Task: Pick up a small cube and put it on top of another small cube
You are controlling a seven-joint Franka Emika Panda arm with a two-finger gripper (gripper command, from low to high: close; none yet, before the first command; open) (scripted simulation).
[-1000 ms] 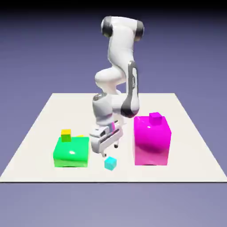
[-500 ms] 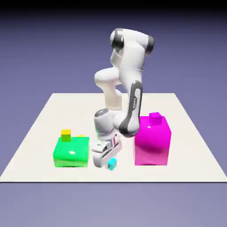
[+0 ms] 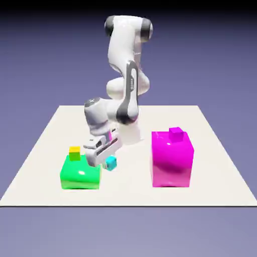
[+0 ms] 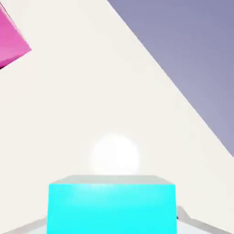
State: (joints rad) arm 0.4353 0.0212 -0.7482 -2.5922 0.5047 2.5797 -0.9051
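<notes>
A: Scene, big to small?
B: Pale cream rectangular bench (image 3: 135, 193). White jointed arm with dark grey joints (image 3: 123, 47) over it, leaning to the exterior view's left.
A: Blocks?
B: Big glossy magenta block (image 3: 171, 160) on the exterior view's right. Smaller glossy green block with a rounded top (image 3: 81, 173) on the left, near the arm's hand.
A: Small stuff?
B: Tiny magenta cube (image 3: 176, 134) on top of the magenta block. Tiny yellow cube (image 3: 75, 153) at the green block's upper edge; can't tell from this angle if it's on top or behind. Tiny cyan cube (image 3: 111, 163) at the claw (image 4: 112, 210).
A: Claw state?
B: Closed on the cyan cube. Hand view has it large between the fingertips, bench visible past it. Reads as lifted clear; height hard to judge.
A: Step?
B: Pick looks done, carry in hand. Not stacked: cyan sits beside the green block in the exterior view, apart from yellow.
A: Next?
B: Keep the grip, get cyan higher than yellow, travel toward the exterior view's left, centre over yellow, square up, lower gently, then release. Mind the green block on the way; a low pass could clip it or knock yellow.
</notes>
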